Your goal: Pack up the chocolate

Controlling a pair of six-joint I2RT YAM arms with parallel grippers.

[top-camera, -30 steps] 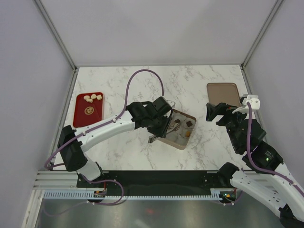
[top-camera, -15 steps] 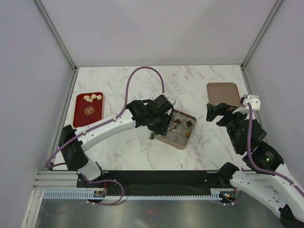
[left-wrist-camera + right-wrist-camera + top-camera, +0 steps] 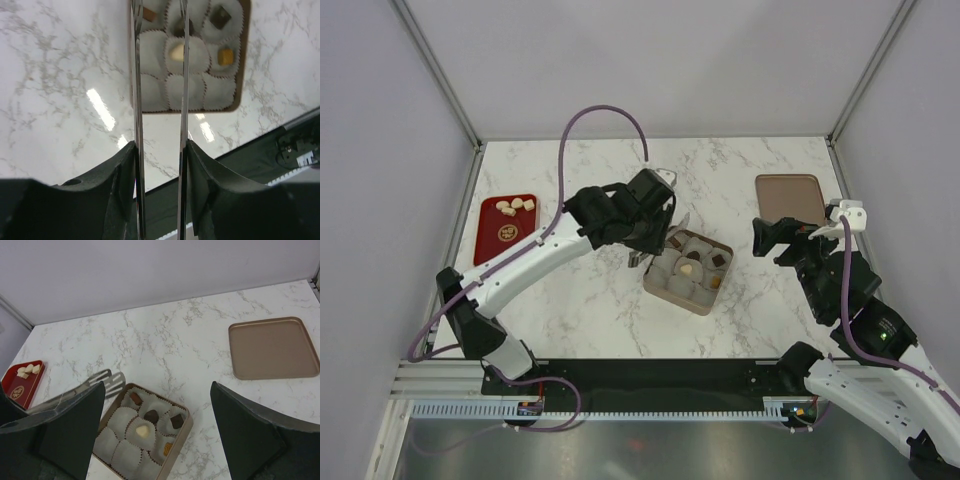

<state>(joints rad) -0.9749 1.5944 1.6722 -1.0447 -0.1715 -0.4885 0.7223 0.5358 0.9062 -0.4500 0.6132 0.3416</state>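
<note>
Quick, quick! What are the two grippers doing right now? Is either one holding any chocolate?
Left gripper: open a little, holding metal tongs, no chocolate.
Right gripper: wide open, holding nothing.

White marble tabletop (image 3: 740, 170), three things sitting on it: red tray (image 3: 495, 255) far left, square tan box (image 3: 673, 300) mid-table, flat tan lid (image 3: 788, 196) back right, all well apart.
</note>
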